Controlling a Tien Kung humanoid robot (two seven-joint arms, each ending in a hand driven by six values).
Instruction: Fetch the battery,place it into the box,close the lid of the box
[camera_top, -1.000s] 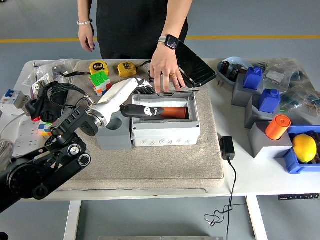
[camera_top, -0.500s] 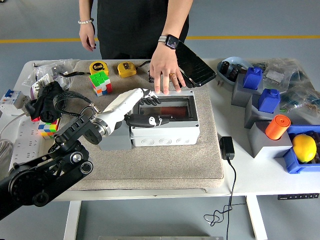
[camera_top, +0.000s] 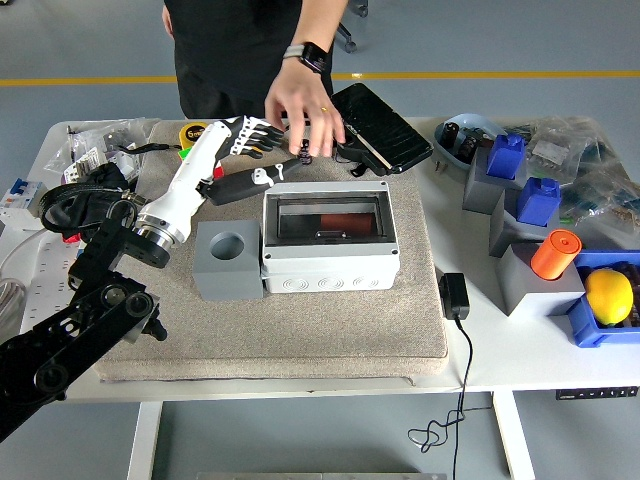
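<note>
At the far left of the frame the robot's black left arm (camera_top: 75, 330) climbs from the lower left corner over the white table (camera_top: 520, 350), and its white forearm slants up toward the upper middle, ending in the left hand (camera_top: 245, 150). That hand hovers over the grey mat (camera_top: 300, 320), behind the box, its dark fingers (camera_top: 262, 135) spread and loosely extended with nothing in them, the thumb lying lower along the mat. Cables and a coloured cube show only partly behind the arm at the left edge. Just right of the forearm, left of centre, stands a grey block (camera_top: 228, 260) with a round hole in its top, touching the left wall of the box (camera_top: 330, 265). The box is pale grey and sits in the middle of the mat; through its top the battery (camera_top: 335, 222) shows as a dull reddish bar lying lengthwise inside. Above the box, in the upper middle, a person's hand (camera_top: 300, 105) with a watch at the wrist reaches down, fingertips close to the robot's fingers and at a small black object beside a flat black device, which lies tilted behind the box's right rear corner. Lower right of the box a black adapter (camera_top: 454, 296) lies on the table with its cord hanging over the near edge. At the right edge stand blue and grey holders, an orange cylinder (camera_top: 556, 253) and a lemon (camera_top: 610, 296) in a blue tray.
</note>
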